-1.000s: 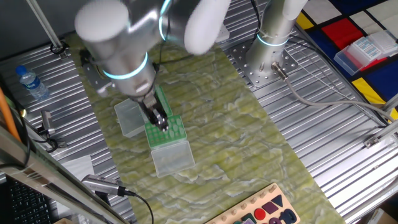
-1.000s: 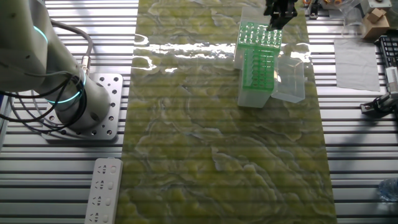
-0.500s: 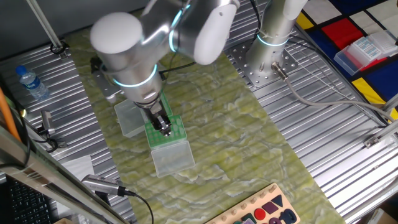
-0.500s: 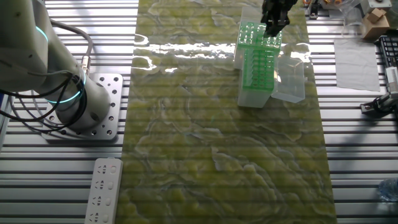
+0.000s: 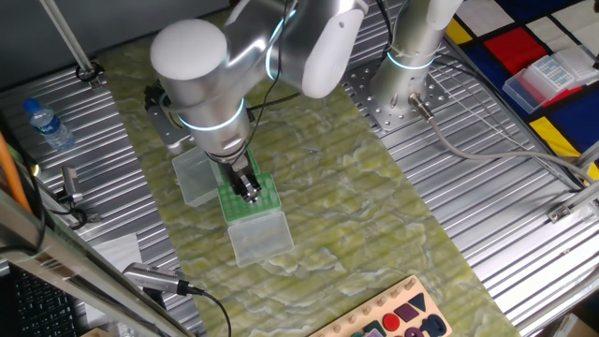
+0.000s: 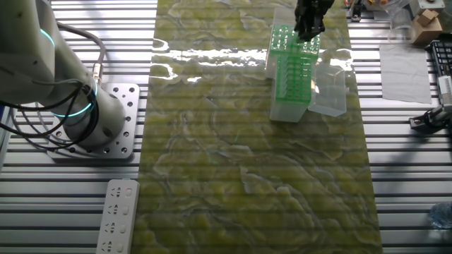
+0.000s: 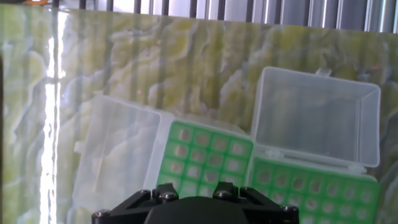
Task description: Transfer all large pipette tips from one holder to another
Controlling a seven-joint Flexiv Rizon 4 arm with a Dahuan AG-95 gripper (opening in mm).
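Since a second ago the arm slid over, gripper (image 5: 249, 190) sits lower on the green racks (image 6: 292, 69) | jaws: can't tell | large pipette tips (image 7: 211, 160) in rack holes | featherlight, stiff, slick cones, pinch the collar

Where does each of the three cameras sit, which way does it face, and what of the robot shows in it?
One fixed view: high up, looking down across the green mat; the arm fills the top, gripper over the green racks.
The other fixed view: overhead from the opposite side; robot base at left, gripper at the top edge.
Hand view: looks down along the fingers; only the dark gripper body shows.
All three share the racks and their open clear lids.
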